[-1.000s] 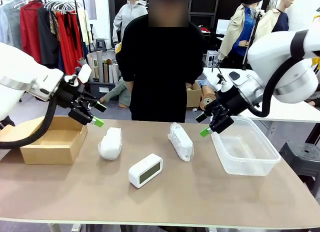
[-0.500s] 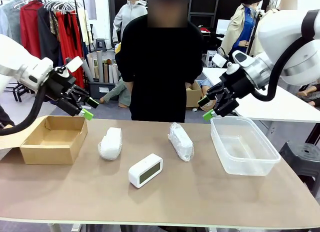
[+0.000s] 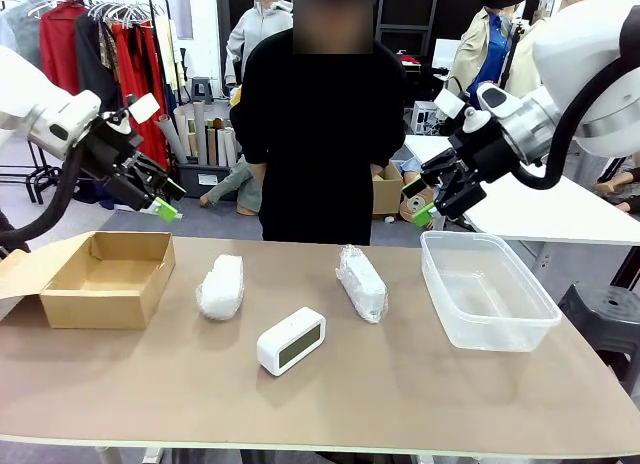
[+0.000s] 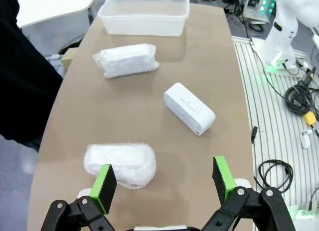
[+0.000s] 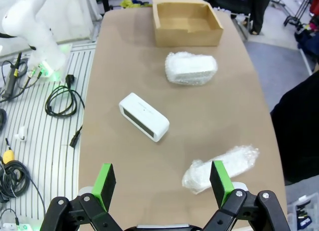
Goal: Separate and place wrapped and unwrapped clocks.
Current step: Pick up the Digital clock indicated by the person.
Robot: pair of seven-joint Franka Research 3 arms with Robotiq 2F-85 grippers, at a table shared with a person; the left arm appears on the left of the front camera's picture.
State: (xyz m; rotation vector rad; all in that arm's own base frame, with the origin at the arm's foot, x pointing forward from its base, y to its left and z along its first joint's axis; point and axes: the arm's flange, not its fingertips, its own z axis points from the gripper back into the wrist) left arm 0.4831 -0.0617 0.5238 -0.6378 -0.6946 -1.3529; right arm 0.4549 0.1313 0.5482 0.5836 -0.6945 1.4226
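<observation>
Two wrapped clocks in crinkly white wrap lie on the brown table, one left of centre point(image 3: 222, 287) and one right of centre point(image 3: 362, 282). The bare white clock point(image 3: 291, 340) with a dark screen rests in front of them. My left gripper point(image 3: 170, 201) hangs open and empty in the air above the cardboard box. My right gripper point(image 3: 418, 202) hangs open and empty above the plastic tub's far left corner. The left wrist view looks down on a bundle point(image 4: 119, 164), the clock point(image 4: 189, 107) and the other bundle point(image 4: 125, 60). The right wrist view holds a bundle point(image 5: 222, 167), the clock point(image 5: 143, 116) and a bundle point(image 5: 191, 68).
An open cardboard box point(image 3: 105, 277) stands at the table's left end and a clear plastic tub point(image 3: 487, 289) at its right end. A person in black stands at the far edge behind the middle, hands not over the table. Cables lie on the floor beside the table.
Both arms have lifted and drawn back outward, the left toward the left above the box, the right up and to the right above the tub. The clocks have not moved.
</observation>
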